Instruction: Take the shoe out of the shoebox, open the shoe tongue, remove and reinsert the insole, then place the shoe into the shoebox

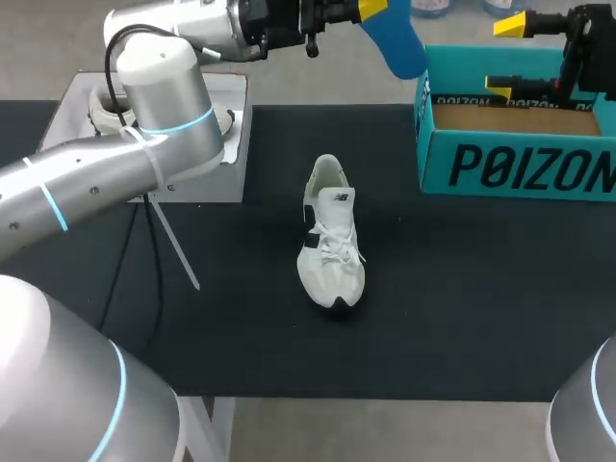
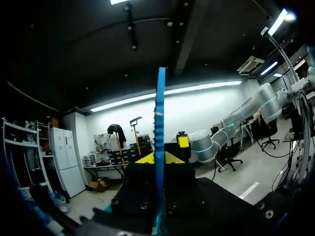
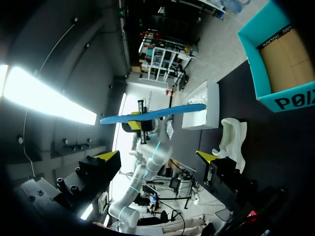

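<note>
Left gripper (image 1: 373,12) clamped on blue insole (image 1: 395,43), raised beyond shoe (image 1: 332,236). Shoe upright mid-table, long axis near-to-far, heel end toward insole (handy for reinsertion, likely). Right gripper (image 1: 505,56) fingers apart, empty, over shoebox (image 1: 520,171), farther from shoe.

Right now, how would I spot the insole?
Find the teal shoebox at the far right of the black table. Just off its left corner, the left claw holds the insole up in the air. It is the only flat, bright blue piece; the sneaker nearby is white.
</note>
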Controlling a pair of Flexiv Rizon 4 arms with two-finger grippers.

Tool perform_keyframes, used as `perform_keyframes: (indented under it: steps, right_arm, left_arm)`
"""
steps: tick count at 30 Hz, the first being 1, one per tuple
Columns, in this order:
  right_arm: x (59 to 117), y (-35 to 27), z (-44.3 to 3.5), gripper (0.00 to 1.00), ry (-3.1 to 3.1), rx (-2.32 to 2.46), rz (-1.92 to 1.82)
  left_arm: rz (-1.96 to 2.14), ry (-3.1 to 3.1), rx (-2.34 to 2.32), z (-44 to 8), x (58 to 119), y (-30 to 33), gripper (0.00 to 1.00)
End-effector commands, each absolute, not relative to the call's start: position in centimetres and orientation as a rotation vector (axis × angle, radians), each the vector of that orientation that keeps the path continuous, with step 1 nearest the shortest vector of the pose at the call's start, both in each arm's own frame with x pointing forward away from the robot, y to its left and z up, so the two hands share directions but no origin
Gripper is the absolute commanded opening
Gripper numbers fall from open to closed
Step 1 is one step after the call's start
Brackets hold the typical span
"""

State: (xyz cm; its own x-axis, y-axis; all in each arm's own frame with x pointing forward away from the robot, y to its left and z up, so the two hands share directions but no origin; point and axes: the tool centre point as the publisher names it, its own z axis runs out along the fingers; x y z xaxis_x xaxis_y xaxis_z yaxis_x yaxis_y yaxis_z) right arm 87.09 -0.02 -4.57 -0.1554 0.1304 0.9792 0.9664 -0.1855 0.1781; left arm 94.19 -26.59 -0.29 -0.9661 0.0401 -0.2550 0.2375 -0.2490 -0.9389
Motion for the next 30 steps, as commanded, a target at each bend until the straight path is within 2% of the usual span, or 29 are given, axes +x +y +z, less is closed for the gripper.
perform_keyframes:
  steps: [1,16,20,25,30]
  right_arm:
    - [87.1,0.1,-4.6,1.00,-1.321,-1.361,-1.429]
    - [87.1,0.1,-4.6,1.00,-1.321,-1.361,-1.429]
    - [87.1,0.1,-4.6,1.00,-1.321,-1.361,-1.429]
    - [87.3,1.0,-4.0,1.00,-1.322,-1.344,-1.428]
    - [87.5,1.4,-3.9,1.00,-1.324,-1.341,-1.428]
  left_arm:
    - [-2.165,1.546,1.085,-0.7,95.8,-26.8,0.00]
    - [-2.165,1.546,1.085,-0.7,95.8,-26.8,0.00]
    - [-1.794,1.626,1.189,-0.5,95.4,-27.3,0.00]
    - [-1.520,1.660,1.162,-1.3,95.1,-27.5,0.00]
    - [-1.526,1.613,1.113,-1.6,94.8,-27.4,0.00]
